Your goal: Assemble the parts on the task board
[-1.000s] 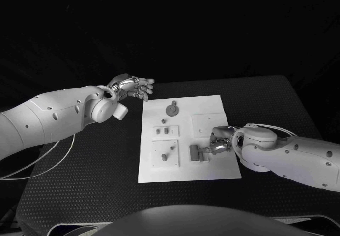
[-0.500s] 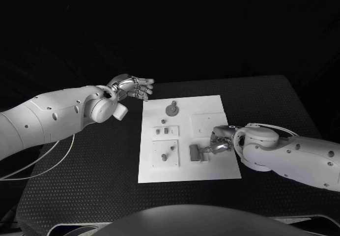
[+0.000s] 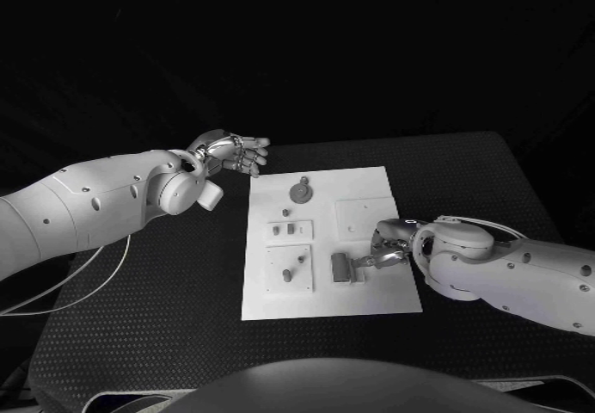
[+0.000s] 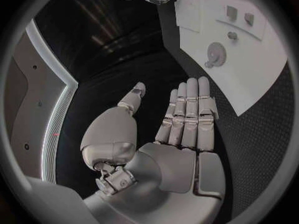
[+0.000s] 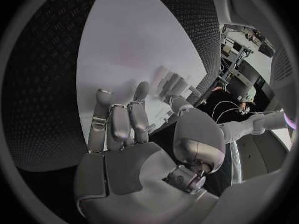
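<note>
Right silver hand (image 3: 387, 251) has eased back a touch from the small grey block part (image 3: 341, 267) on the flat white task board (image 3: 372, 194), fingers loose, holding nothing. Left hand (image 3: 233, 151) stays open, idle. Probably just placed.

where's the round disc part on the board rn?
Head view: the round disc part sits at the far end of the task board, left of its midline. The left hand hovers off the board's far-left corner, nearest to it.

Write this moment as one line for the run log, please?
left robot hand: open, off the white board's far corner | right robot hand: fingers at a grey block on the board | grip: unclear
</note>
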Available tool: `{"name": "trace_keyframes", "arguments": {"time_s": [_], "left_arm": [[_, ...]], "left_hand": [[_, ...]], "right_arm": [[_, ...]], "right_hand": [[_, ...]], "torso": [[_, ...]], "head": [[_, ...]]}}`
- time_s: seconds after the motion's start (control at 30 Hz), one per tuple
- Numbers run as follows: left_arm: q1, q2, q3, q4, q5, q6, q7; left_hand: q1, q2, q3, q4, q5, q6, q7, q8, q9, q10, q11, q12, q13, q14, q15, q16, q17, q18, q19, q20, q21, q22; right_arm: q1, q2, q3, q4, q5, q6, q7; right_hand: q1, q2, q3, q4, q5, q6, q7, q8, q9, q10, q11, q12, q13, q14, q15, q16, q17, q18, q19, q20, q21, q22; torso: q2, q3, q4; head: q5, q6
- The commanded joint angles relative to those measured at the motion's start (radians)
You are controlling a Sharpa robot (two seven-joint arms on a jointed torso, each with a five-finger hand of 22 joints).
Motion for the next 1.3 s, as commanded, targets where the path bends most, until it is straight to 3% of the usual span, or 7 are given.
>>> {"name": "trace_keyframes", "arguments": {"time_s": [0.03, 0.17, 0.27, 0.33, 0.5, 0.77, 1.3], "left_arm": [[0.001, 0.001, 0.001, 0.002, 0.003, 0.013, 0.006], [0.001, 0.001, 0.001, 0.002, 0.002, 0.013, 0.006], [0.001, 0.000, 0.001, 0.001, 0.002, 0.013, 0.006], [0.001, -0.001, 0.001, 0.002, 0.002, 0.012, 0.005], [0.001, -0.002, 0.001, 0.002, 0.002, 0.012, 0.006], [0.001, -0.003, 0.001, 0.001, 0.002, 0.013, 0.007], [0.001, -0.007, 0.000, 0.003, 0.002, 0.015, 0.005]], "left_hand": [[-0.003, 0.004, 0.000, -0.004, -0.006, -0.006, -0.003, -0.003, -0.001, -0.006, 0.001, -0.003, -0.001, -0.003, 0.001, -0.007, 0.001, 0.021, -0.006, -0.001, -0.001, -0.001], [-0.003, 0.004, 0.000, -0.004, -0.006, -0.006, -0.003, -0.003, -0.001, -0.006, 0.001, -0.003, -0.001, -0.003, 0.001, -0.007, 0.002, 0.021, -0.006, -0.001, -0.001, -0.001], [-0.003, 0.004, 0.000, -0.005, -0.006, -0.006, -0.003, -0.003, -0.001, -0.006, 0.001, -0.003, -0.001, -0.003, 0.001, -0.007, 0.002, 0.021, -0.006, -0.001, -0.001, -0.001], [-0.003, 0.004, 0.000, -0.005, -0.006, -0.006, -0.003, -0.003, -0.001, -0.006, 0.001, -0.003, -0.001, -0.003, 0.001, -0.007, 0.002, 0.021, -0.006, -0.001, -0.001, -0.001], [-0.002, 0.004, 0.000, -0.005, -0.006, -0.006, -0.003, -0.003, -0.001, -0.006, 0.001, -0.003, -0.001, -0.003, 0.001, -0.007, 0.002, 0.021, -0.006, -0.001, -0.001, -0.001], [-0.002, 0.004, 0.001, -0.006, -0.006, -0.006, -0.003, -0.003, -0.001, -0.006, 0.001, -0.003, -0.001, -0.003, 0.001, -0.008, 0.002, 0.021, -0.006, -0.001, -0.001, -0.001], [-0.002, 0.003, 0.001, -0.007, -0.006, -0.007, -0.002, -0.003, -0.001, -0.006, 0.001, -0.003, -0.001, -0.003, 0.001, -0.008, 0.003, 0.021, -0.006, -0.001, -0.001, -0.001]], "right_arm": [[-0.004, -0.002, -0.003, -0.001, -0.008, 0.007, 0.001], [-0.004, -0.009, -0.003, 0.003, -0.005, -0.024, 0.040], [-0.004, -0.023, -0.003, 0.007, -0.005, -0.104, 0.132], [-0.004, -0.040, -0.003, 0.011, -0.004, -0.190, 0.224], [-0.004, -0.064, -0.004, 0.017, -0.002, -0.286, 0.379], [-0.005, -0.084, -0.006, 0.026, -0.020, -0.336, 0.469], [-0.059, -0.086, -0.013, 0.045, -0.121, -0.329, 0.466]], "right_hand": [[-0.005, 0.006, -0.002, -0.007, 0.000, -0.007, -0.001, 0.006, -0.001, -0.006, -0.001, -0.005, 0.048, -0.004, 0.004, 0.001, -0.001, -0.001, -0.009, 0.001, 0.002, 0.017], [-0.003, 0.008, -0.001, -0.016, 0.000, -0.009, 0.000, 0.007, -0.003, -0.007, -0.001, -0.008, 0.047, -0.006, 0.004, 0.000, -0.005, -0.001, -0.009, 0.000, 0.001, 0.017], [0.021, 0.017, 0.001, -0.072, 0.001, -0.040, 0.010, -0.003, -0.016, -0.038, 0.007, -0.056, 0.017, -0.016, 0.004, -0.009, -0.025, -0.001, -0.013, 0.003, -0.002, 0.016], [0.078, 0.009, 0.026, -0.121, 0.001, -0.149, 0.057, -0.077, -0.063, -0.081, 0.049, -0.102, -0.008, -0.045, 0.005, -0.027, -0.065, -0.002, -0.026, 0.013, -0.011, 0.016], [0.209, 0.004, 0.036, -0.225, 0.001, -0.271, 0.113, -0.161, -0.129, -0.167, 0.101, -0.174, -0.045, -0.102, 0.042, -0.051, -0.117, -0.004, -0.053, 0.035, -0.021, 0.018], [0.322, -0.004, 0.007, -0.269, 0.001, -0.398, 0.140, -0.222, -0.195, -0.282, 0.129, -0.217, -0.057, -0.190, 0.069, -0.071, -0.110, -0.010, -0.130, 0.074, -0.046, 0.020], [0.341, -0.004, -0.022, -0.266, 0.003, -0.370, 0.142, -0.173, -0.233, -0.319, 0.130, -0.203, -0.060, -0.228, 0.071, -0.064, -0.101, -0.001, -0.155, 0.098, -0.036, 0.020]], "torso": [[0.000, -0.0005, -0.0003], [0.000, -0.0006, -0.0002], [0.000, -0.0006, 0.0000], [0.000, -0.0010, -0.0004], [0.000, -0.0006, -0.0009], [0.000, 0.0003, -0.0014], [0.000, 0.0000, -0.0012]], "head": [[-0.001, 0.000], [-0.001, 0.000], [-0.002, 0.000], [-0.002, 0.000], [-0.001, 0.000], [0.000, 0.000], [-0.001, 0.000]]}}
